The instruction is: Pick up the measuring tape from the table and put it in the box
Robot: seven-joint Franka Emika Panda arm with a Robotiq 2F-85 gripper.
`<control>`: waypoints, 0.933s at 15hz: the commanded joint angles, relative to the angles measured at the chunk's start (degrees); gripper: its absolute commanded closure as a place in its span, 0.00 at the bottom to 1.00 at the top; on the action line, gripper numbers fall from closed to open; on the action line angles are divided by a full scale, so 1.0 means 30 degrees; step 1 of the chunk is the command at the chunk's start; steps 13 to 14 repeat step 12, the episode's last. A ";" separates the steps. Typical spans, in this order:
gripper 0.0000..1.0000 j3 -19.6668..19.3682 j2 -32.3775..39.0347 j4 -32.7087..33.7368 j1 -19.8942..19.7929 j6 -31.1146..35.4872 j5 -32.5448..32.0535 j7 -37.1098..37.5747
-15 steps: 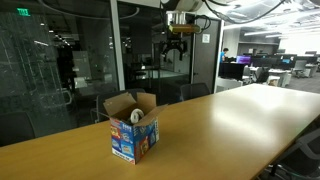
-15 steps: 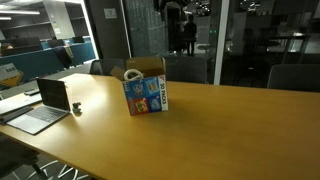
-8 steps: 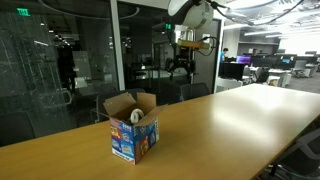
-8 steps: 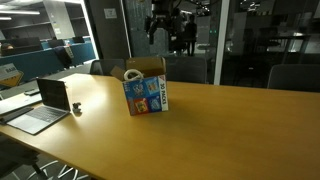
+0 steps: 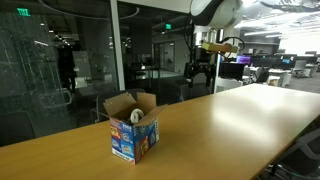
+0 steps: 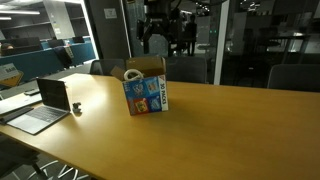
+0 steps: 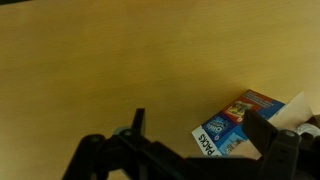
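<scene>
Finding the pincer point(image 5: 201, 74) hanging high over the table point(image 5: 230, 120), fingers point(image 7: 95, 158) spreading wide, released, grasping nothing. Spotting the box point(image 5: 133, 140) sitting well below the pincer and off to one side, flaps standing open, something pale and round point(image 5: 135, 116) showing at its mouth. Failing to make out the measuring tape for certain.

Dim office interior in both exterior views; light comes from ceiling fixtures above and behind the box point(image 5: 132, 128). The table point(image 5: 230, 130) carries a broad soft sheen past the box. The glass walls behind the box are dark with reflections. The box casts a faint shadow at its base. Frames are low-res and grainy. The wrist view is warm, evenly lit and soft; the box print is smeared and the foreground is out of focus.
</scene>
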 commanded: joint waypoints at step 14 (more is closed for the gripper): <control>0.00 -0.0265 -0.5016 -0.6377 -0.0778 0.1525 -0.0187 -0.0417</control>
